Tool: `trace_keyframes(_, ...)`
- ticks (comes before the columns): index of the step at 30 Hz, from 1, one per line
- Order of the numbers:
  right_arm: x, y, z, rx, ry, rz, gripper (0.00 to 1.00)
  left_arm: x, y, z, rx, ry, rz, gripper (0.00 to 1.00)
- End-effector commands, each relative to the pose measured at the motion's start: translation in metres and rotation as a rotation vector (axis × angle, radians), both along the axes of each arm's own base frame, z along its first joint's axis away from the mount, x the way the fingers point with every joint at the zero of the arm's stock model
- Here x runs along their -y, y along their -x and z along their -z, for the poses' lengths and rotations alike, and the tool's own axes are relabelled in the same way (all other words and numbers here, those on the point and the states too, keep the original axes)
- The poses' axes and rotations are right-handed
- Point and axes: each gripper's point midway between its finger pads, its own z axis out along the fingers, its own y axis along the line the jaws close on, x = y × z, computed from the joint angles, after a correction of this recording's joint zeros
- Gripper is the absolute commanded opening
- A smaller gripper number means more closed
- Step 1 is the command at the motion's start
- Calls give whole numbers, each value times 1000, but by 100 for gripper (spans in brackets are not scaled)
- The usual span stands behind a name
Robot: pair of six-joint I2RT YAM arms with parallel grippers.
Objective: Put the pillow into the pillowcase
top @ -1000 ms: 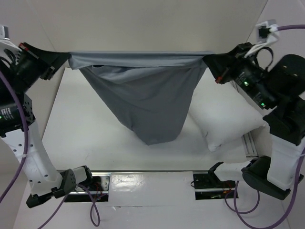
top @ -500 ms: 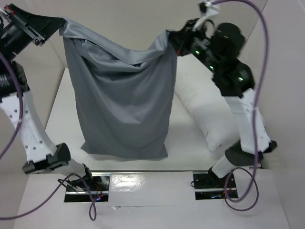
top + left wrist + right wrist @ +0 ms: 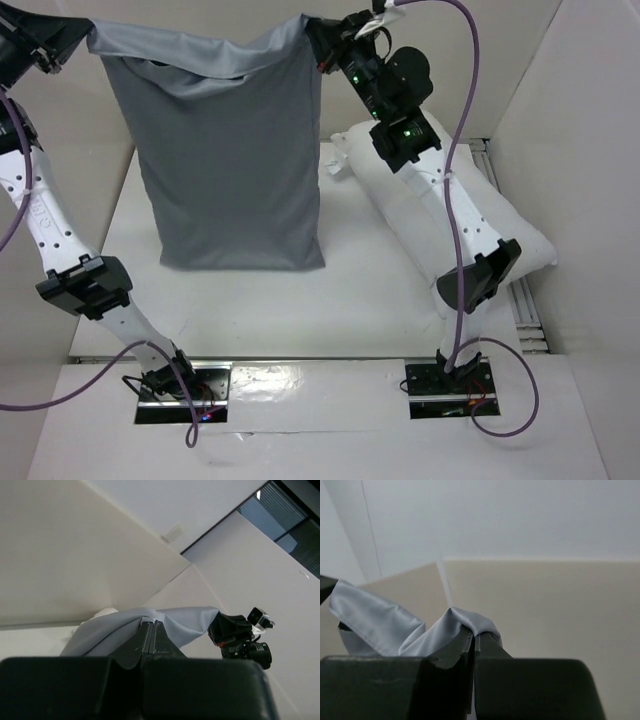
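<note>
The grey pillowcase [image 3: 225, 150] hangs upright above the table, held by its two top corners, mouth upward. My left gripper [image 3: 88, 42] is shut on the top left corner, and the grey cloth [image 3: 170, 622] drapes over its tips [image 3: 152, 624]. At the top right corner my right gripper [image 3: 312, 32] is shut on the cloth [image 3: 465, 620], which folds over its closed tips [image 3: 474, 636]. The white pillow [image 3: 440, 215] lies on the table to the right of the pillowcase, partly hidden behind the right arm. The pillowcase's bottom edge hangs just above or on the table; I cannot tell which.
White walls enclose the table [image 3: 250, 300] at the back, left and right. A metal rail [image 3: 525, 305] runs along the table's right side near the pillow. The arm bases [image 3: 445, 385] and purple cables sit at the near edge.
The left arm has risen a little, and both arms have swung left and toward the back, carrying the pillowcase. It has gone from a stretched, sagging pouch to a tall hanging rectangle. More of the pillow shows.
</note>
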Motion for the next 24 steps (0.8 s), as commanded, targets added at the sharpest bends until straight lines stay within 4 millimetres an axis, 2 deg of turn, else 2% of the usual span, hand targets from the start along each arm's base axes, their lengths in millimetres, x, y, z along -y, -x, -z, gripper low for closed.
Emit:
trace_keyframes(1,35,21,-80,266,-248,-22,0,24,41,-52,219,-88,16,0)
trace_keyframes(2,44,22,-91,281,-287,-30,0,21,46,-55,225,-87,6,0)
trace_keyframes(3,34,15,-83,274,-275,-61,0,15,47,-58,229,-77,-10,0)
trace_keyframes(4,38,12,-84,268,-271,-64,0,11,49,-60,232,-74,-20,0)
trace_keyframes(5,42,16,-90,285,-274,-75,0,8,54,-60,233,-72,-13,0)
trace_keyframes(6,35,13,-81,260,-251,-102,0,-4,56,-58,227,-66,-42,0)
trace_keyframes(7,36,16,-81,254,-248,-102,0,-7,59,-55,220,-79,-47,0)
trace_keyframes(8,26,3,-51,181,-215,-115,0,-7,64,-52,204,-87,-45,0)
trace_keyframes(9,31,18,-56,181,-226,-135,0,4,79,-56,223,-122,-53,0)
trace_keyframes(10,31,22,-50,178,-232,-154,0,-2,76,-43,184,-108,-61,0)
trace_keyframes(11,20,12,-16,90,-219,-187,0,2,79,-36,162,-119,-52,0)
trace_keyframes(12,16,14,-5,62,-206,-213,0,5,82,-30,158,-141,-58,0)
trace_keyframes(13,15,25,-2,47,-188,-246,0,22,101,-30,153,-163,-51,0)
trace_keyframes(14,11,25,12,6,-171,-263,0,18,95,-1,71,-132,-32,0)
trace_keyframes(15,-1,23,47,-77,-146,-291,0,21,98,12,58,-149,-36,0)
trace_keyframes(16,1,33,53,-103,-140,-309,0,25,103,23,35,-140,-41,0)
trace_keyframes(17,-7,41,68,-133,-120,-337,0,36,115,46,-26,-100,-43,0)
trace_keyframes(18,-10,36,106,-215,-91,-330,0,40,120,59,-64,-84,-48,0)
trace_keyframes(19,-11,48,113,-244,-79,-341,0,52,121,76,-70,-138,-29,0)
trace_keyframes(20,-16,55,130,-281,-59,-359,0,64,126,95,-113,-135,-12,0)
trace_keyframes(21,-18,55,168,-368,-22,-363,0,65,121,120,-223,-69,-63,0)
trace_keyframes(22,-25,65,184,-411,7,-396,0,79,121,136,-232,-97,-46,0)
trace_keyframes(23,-24,68,210,-479,49,-393,0,81,119,171,-308,-65,-42,0)
trace_keyframes(24,-27,76,226,-522,80,-398,0,83,126,182,-325,-68,-89,7)
